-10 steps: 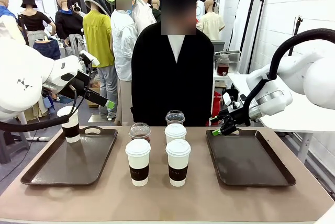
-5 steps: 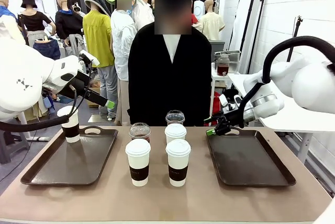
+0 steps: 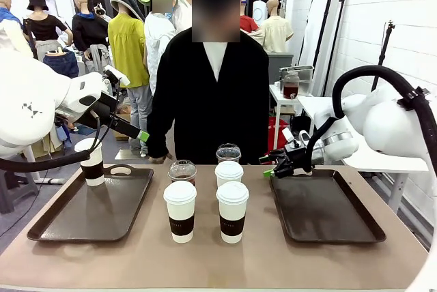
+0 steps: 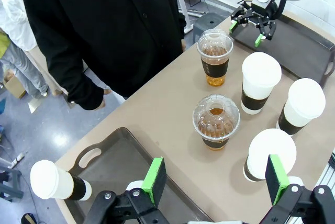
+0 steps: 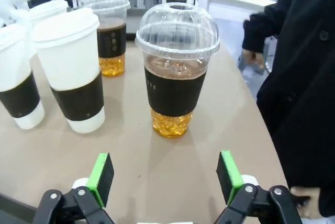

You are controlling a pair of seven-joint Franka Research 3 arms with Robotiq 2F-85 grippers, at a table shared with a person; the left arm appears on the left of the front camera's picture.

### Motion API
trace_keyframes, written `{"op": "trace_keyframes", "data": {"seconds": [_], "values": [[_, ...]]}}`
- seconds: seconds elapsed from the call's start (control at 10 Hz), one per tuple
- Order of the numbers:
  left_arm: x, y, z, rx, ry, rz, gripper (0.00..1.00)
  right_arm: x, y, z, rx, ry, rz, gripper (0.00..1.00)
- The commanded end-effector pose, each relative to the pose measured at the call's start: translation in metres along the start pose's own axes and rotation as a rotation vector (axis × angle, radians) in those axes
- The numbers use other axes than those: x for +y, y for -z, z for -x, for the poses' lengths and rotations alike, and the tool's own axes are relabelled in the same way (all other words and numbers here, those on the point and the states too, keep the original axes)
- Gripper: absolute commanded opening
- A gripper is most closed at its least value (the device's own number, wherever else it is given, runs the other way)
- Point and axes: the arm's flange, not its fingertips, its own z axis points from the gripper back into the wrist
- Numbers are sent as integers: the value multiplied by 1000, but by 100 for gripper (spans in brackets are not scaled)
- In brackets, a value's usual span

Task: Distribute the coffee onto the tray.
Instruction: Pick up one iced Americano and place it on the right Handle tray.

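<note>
Our right hand [image 5: 165, 174] stands wide with nothing between its pads. It is low over the surface [image 5: 131, 156] and faces the nearer dome-lidded cup [image 5: 177, 72]. Our left hand [image 4: 215, 179] is also wide and empty, raised near the far edge of the left tray [image 3: 68, 220]. One white paper cup [image 3: 89, 162] stands at that tray's far corner. The other three white cups [image 3: 232, 211] and the second dome-lidded cup [image 3: 182, 170] are grouped mid-surface, between that tray and the right tray [image 3: 328, 217].

We judge the nearer dome-lidded cup to be thin-walled and springy, fairly heavy with brown drink, and easy to crush. Its lid has an open hole on top, so tilting it risks a spill. The dark sleeve [image 5: 175, 96] looks like the best place to take hold, being less slippery than bare plastic and near mid-height. The sleeve bears small pale print, which we cannot read.
</note>
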Motion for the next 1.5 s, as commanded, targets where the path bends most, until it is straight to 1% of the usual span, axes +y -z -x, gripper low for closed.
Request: {"op": "trace_keyframes", "data": {"seconds": [0.0, 0.5, 0.6, 0.7, 0.8, 1.1, 1.2, 1.4], "values": [[1, -1, 1, 3, -3, 13, 100, -18, 8, 0, -69, 61, -31, 100], [1, -1, 1, 3, -3, 13, 100, -23, 36, 5, -130, 127, -81, 100], [1, -1, 1, 3, -3, 13, 100, -23, 38, 6, -122, 134, -79, 100], [1, -1, 1, 3, -3, 13, 100, -20, 36, 4, -77, 125, -79, 100], [1, -1, 1, 3, -3, 13, 100, -13, 37, 8, -96, 114, -82, 100], [1, -1, 1, 3, -3, 13, 100, -14, 37, 9, -95, 116, -82, 100], [1, -1, 1, 3, -3, 13, 100, -17, 45, 13, -104, 121, -67, 100], [1, -1, 1, 3, -3, 13, 100, -21, 57, 21, -169, 121, -52, 100]]}}
